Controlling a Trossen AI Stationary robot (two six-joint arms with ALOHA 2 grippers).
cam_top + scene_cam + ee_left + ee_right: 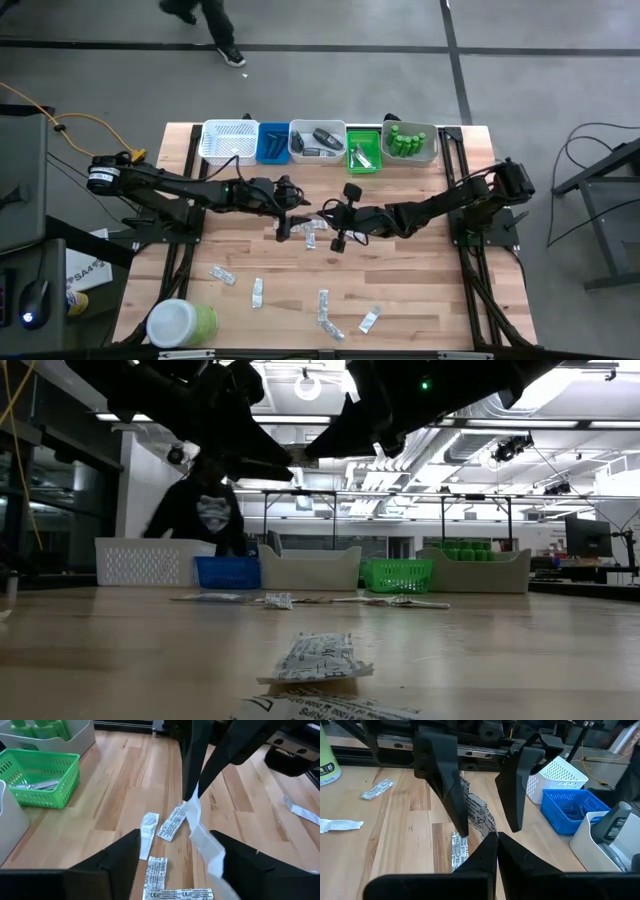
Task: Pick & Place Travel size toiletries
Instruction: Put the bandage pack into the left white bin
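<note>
Wooden table (pixel 420 290) | right gripper (pixel 496 839) pinches sachet (pixel 479 817) | left gripper (pixel 480 775) wide

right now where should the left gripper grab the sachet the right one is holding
The free end beyond the shut right gripper. The sachet is thin and flat, so the open left gripper should close across its broad faces, clear of the right fingertips.

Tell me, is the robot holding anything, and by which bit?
Yes. The right gripper pinches a flat white sachet by its top end, between shut fingers. The left gripper is open around it, not gripping.
</note>
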